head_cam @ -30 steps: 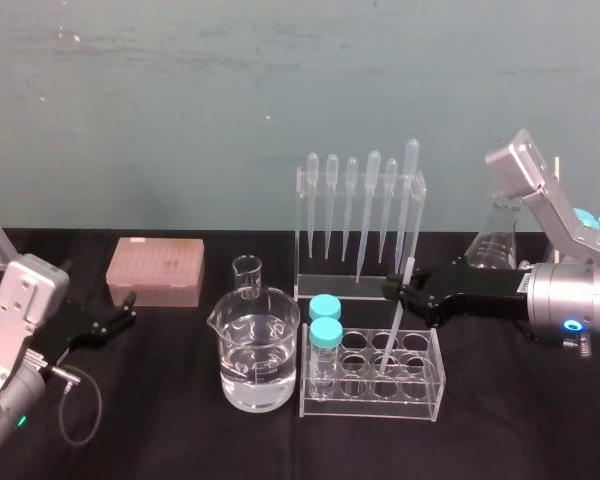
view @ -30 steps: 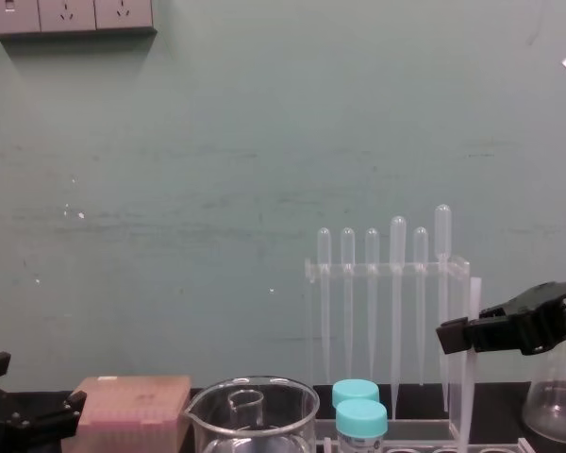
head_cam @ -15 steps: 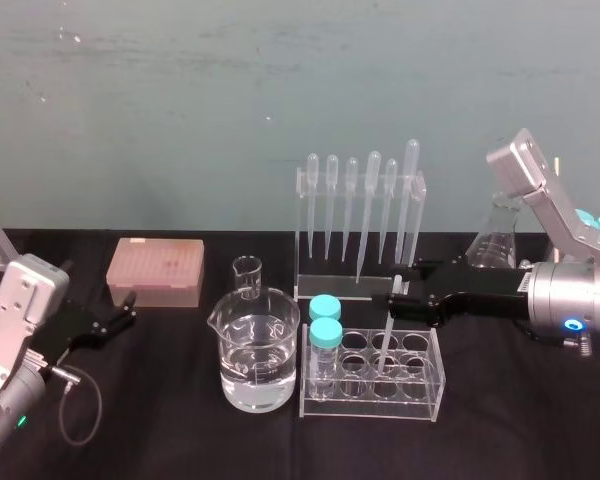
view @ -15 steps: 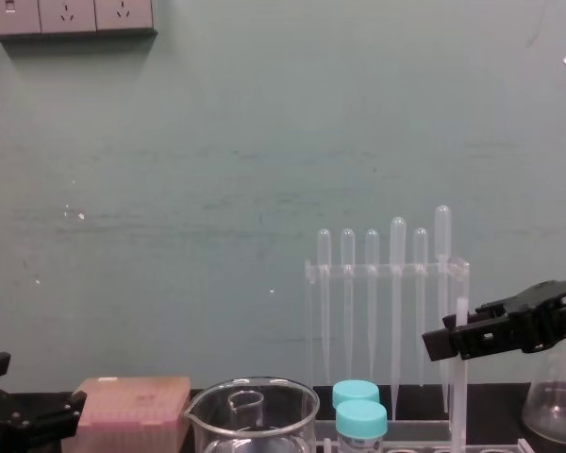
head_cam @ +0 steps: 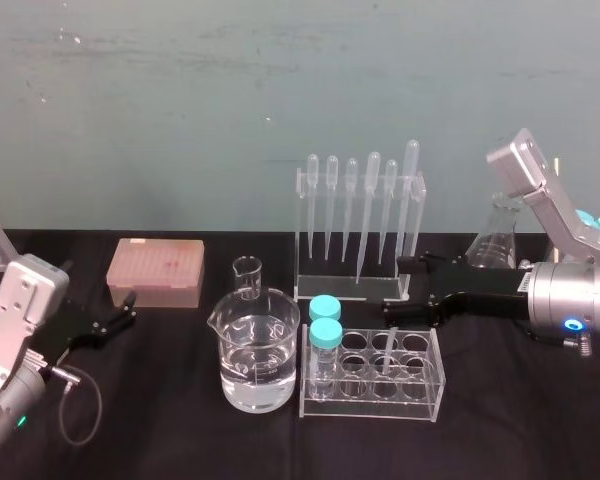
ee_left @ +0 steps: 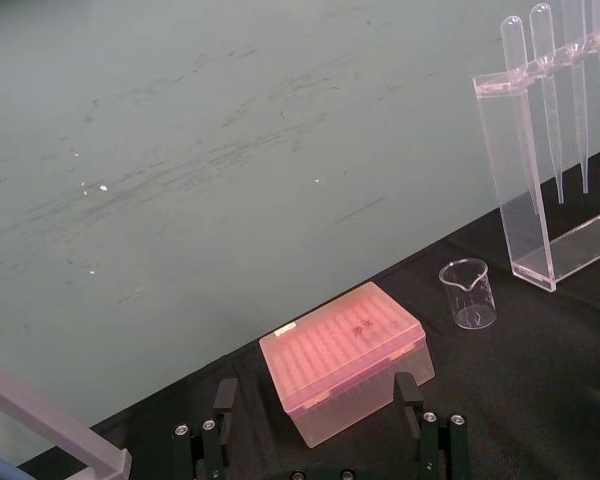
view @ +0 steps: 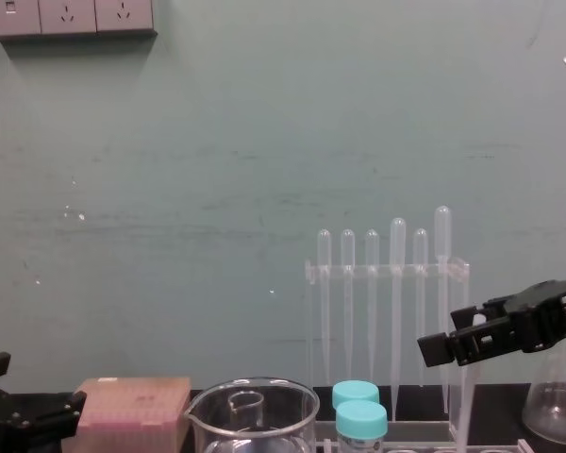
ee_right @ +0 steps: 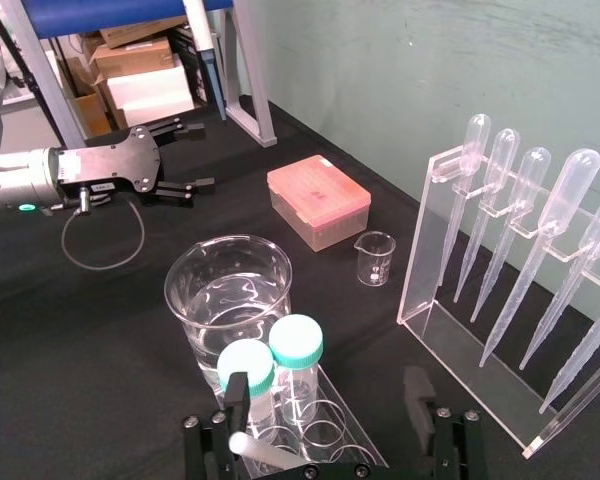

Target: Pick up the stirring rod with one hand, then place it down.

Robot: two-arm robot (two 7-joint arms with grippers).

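The stirring rod (head_cam: 389, 352) is a thin translucent stick that stands leaning in a back hole of the clear tube rack (head_cam: 420, 402). My right gripper (head_cam: 400, 288) hovers just above the rack, its black jaws spread wide on either side of the rod's top. In the right wrist view the rod's upper end (ee_right: 260, 449) lies close beside one finger (ee_right: 236, 394), and the other finger (ee_right: 417, 393) stands far from it. Nothing is held. My left gripper (head_cam: 120, 316) rests open at the far left, near the pink box (ee_left: 342, 357).
A water-filled beaker (head_cam: 256, 352) and two teal-capped tubes (head_cam: 325, 320) sit left of the rod. The pipette rack (head_cam: 360, 222) stands right behind my right gripper, and a conical flask (head_cam: 494, 240) behind its wrist. A small beaker (head_cam: 247, 275) is near the pink box.
My right gripper went from shut on the rod to wide open. The rod slid down and now stands in the tube rack on its own. The left arm stayed put.
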